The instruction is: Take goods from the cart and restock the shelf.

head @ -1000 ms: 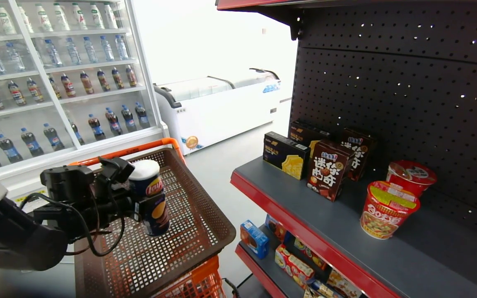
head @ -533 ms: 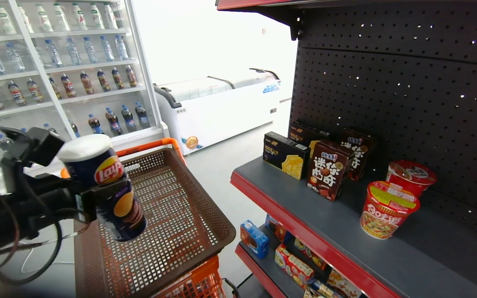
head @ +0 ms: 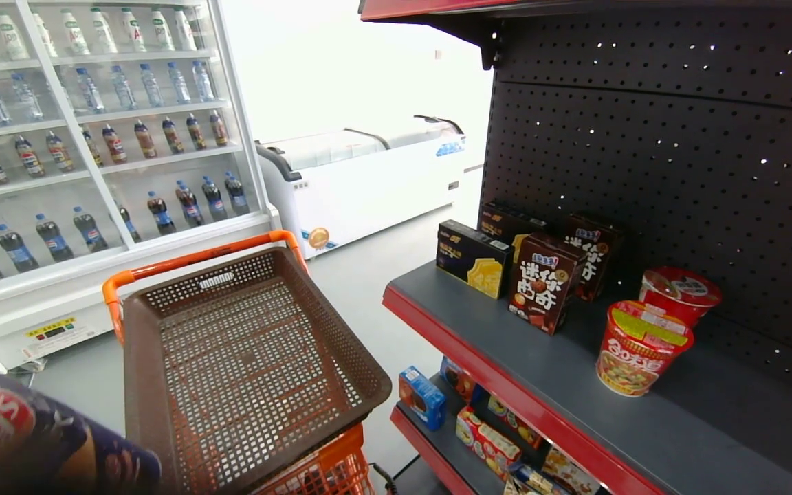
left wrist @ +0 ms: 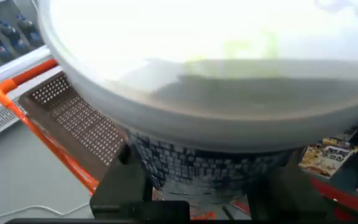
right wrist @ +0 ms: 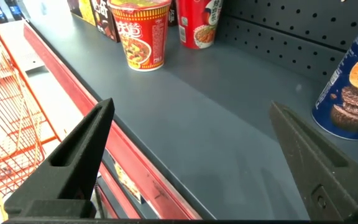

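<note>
A dark blue chip can with a white lid sits at the head view's bottom left corner, close to the camera and left of the cart. My left gripper is shut on the can, one finger on each side of its body. The brown mesh cart basket with an orange handle stands left of the shelf. My right gripper is open above the grey shelf board with nothing between its fingers.
On the grey shelf with a red front edge stand dark snack boxes, two red noodle cups and a blue chip can. Lower shelves hold more boxes. A drinks fridge and a chest freezer stand behind.
My left arm has carried the chip can from above the cart basket toward the camera and to the lower left. The basket now shows uncovered.
</note>
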{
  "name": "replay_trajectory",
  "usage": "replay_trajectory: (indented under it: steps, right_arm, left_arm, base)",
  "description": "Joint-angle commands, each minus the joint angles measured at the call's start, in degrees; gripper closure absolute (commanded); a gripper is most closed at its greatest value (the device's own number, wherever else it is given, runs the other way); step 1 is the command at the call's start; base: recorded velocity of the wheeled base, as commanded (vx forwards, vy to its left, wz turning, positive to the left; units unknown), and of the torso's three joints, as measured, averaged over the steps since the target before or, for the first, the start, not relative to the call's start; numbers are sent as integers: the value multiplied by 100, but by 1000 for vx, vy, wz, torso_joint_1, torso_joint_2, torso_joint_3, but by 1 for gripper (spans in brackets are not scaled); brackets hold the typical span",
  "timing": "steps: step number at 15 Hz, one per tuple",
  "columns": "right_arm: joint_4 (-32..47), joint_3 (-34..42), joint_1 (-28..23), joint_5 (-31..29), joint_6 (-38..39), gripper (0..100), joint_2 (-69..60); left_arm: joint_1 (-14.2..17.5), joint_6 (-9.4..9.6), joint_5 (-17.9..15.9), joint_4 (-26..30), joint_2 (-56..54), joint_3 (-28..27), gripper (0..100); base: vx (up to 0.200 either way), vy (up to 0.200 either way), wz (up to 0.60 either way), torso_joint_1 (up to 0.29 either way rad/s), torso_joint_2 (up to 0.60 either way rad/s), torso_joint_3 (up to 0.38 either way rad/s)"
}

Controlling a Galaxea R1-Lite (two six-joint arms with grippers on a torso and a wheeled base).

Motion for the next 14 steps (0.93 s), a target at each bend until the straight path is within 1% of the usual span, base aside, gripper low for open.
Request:
replay_trajectory:
  steps: [1,3,4,14]
  right_arm:
    - [-2,0,0,7,3,0,7]
    - [-2,0,0,7,3,0,7]
    - [-2,0,0,7,3,0,7]
    - [-2,0,0,16,3,0,7]
  left_arm:
    - [41,-4,159,913,-1582,217,100]
    - [59,-4,168,1176,-1890,225,100]
    - [59,-4,168,1194,-1925,217,100]
    - [50,-22,159,1194,-1916,173,100]
  base:
    - [0,0,0,0,0,0]
    - [0,0,0,0,0,0]
    - [0,0,0,0,0,0]
    - [0,0,-600,2,2,4]
